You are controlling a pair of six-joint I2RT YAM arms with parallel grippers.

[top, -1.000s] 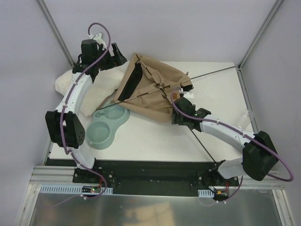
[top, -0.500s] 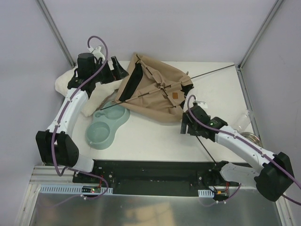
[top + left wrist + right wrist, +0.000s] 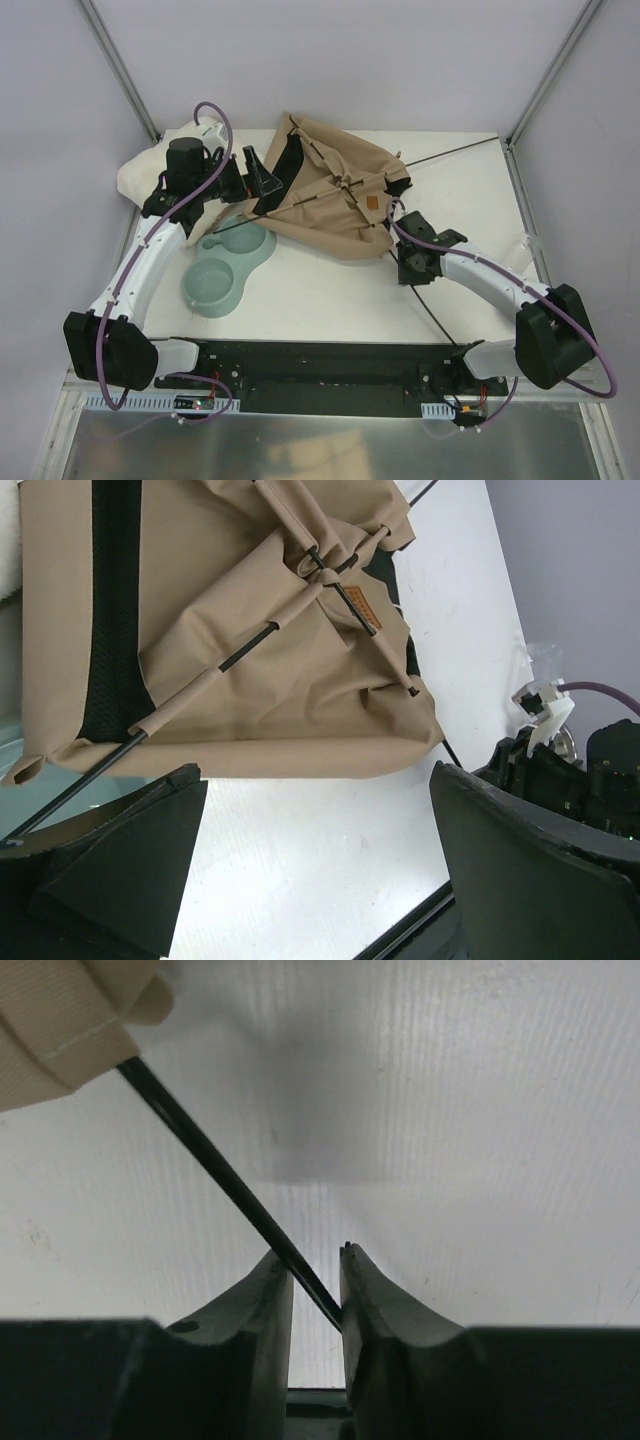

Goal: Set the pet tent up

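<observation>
On the ridged white table (image 3: pixel 320 300), the right gripper (image 3: pixel 315 1255) stands nearly closed around a thin black pole (image 3: pixel 220 1175); whether it pinches the pole cannot be told. A smooth pale-green double bowl (image 3: pixel 225 270) lies at eight o'clock from the pet tent (image 3: pixel 330 205), limp tan fabric with a black panel, collapsed at centre-back. At the tent's nine o'clock the left gripper (image 3: pixel 258 172) gapes wide, holding nothing, near a fluffy white cushion (image 3: pixel 140 175).

White table (image 3: pixel 330 295) between pale lilac walls (image 3: pixel 400 60), aluminium corner posts (image 3: pixel 120 70)
</observation>
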